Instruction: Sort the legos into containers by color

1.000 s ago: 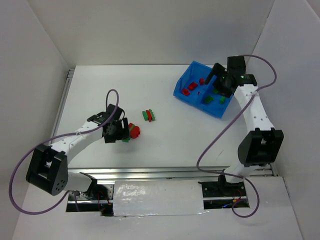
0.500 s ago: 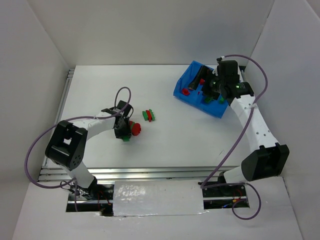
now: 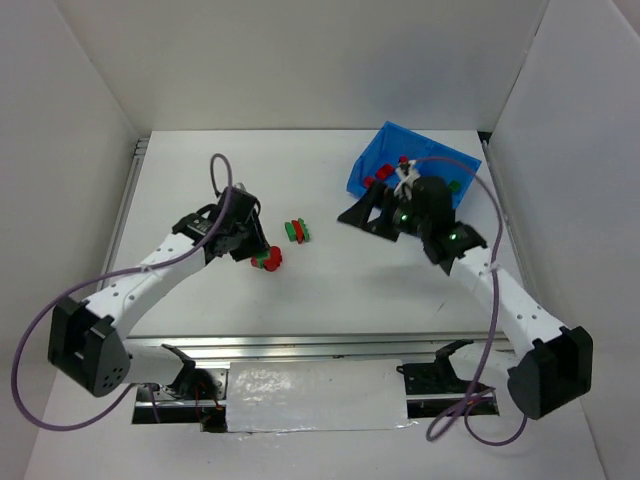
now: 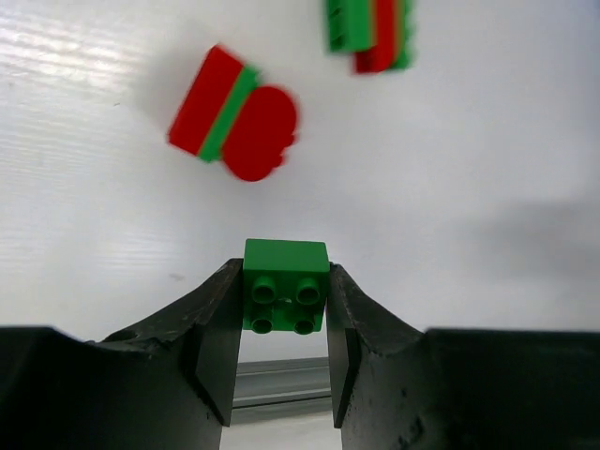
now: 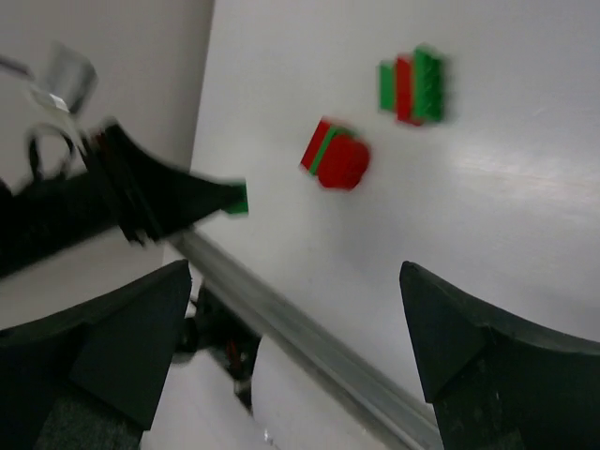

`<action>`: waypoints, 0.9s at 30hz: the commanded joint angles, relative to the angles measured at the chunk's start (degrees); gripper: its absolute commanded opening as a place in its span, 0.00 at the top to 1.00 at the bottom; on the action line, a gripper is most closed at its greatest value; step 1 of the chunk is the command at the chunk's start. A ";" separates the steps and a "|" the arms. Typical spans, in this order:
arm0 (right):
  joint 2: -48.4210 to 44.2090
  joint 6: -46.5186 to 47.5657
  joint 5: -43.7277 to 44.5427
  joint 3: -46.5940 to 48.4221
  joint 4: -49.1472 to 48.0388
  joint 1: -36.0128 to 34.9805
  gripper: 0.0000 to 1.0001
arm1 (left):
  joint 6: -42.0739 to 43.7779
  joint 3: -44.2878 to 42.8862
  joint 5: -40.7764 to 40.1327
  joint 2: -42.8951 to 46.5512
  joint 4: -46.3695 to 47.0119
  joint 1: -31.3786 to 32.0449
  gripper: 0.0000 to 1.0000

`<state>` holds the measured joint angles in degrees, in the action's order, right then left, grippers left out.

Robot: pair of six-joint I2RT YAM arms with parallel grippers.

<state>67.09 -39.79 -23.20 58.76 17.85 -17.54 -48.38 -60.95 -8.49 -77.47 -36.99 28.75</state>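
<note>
My left gripper is shut on a small green lego, its studs facing the camera, held well above the white table. Beyond it lies a red and green lego cluster, and farther off a second cluster. From above, the left gripper is beside the first cluster, with the second to its right. My right gripper is wide open and empty, hanging left of the blue bin, which holds red and green legos. In the right wrist view I see both clusters and the held green lego.
The right arm's wrist hides the bin's near side. A metal rail runs along the table's near edge. White walls enclose the table on the left, back and right.
My left gripper closed on the green lego and raised it off the table beside the red cluster. My right arm swung from above the bin down and left toward the table's middle.
</note>
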 commanded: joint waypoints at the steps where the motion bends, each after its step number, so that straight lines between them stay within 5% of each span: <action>1: -6.00 -6.26 -1.34 -9.61 -22.74 -10.21 0.00 | -12.77 -4.43 1.72 4.43 -0.54 0.25 1.00; 5: -7.85 -4.17 11.28 -15.51 -34.61 -24.17 0.01 | -23.83 -7.25 7.43 4.35 2.10 0.86 1.00; 9: -5.13 -3.62 21.16 -14.03 -33.76 -28.85 0.04 | -29.31 -9.80 10.33 3.91 4.81 2.10 1.00; 22: 4.71 -0.73 23.11 -8.58 -36.04 -29.48 0.21 | -34.59 -9.80 16.93 4.52 8.25 3.59 1.00; 26: 5.59 -0.29 23.11 -7.79 -37.27 -29.66 0.59 | -34.59 -9.54 18.42 4.52 8.34 3.59 1.00; 27: 5.68 -0.29 23.37 -7.61 -37.01 -29.83 1.00 | -34.41 -9.45 18.51 4.44 8.34 3.59 1.00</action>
<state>72.14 -40.95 -1.69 47.81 -15.00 -46.78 -81.84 -69.80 7.29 -74.76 -30.63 32.03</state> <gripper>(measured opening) 0.254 0.468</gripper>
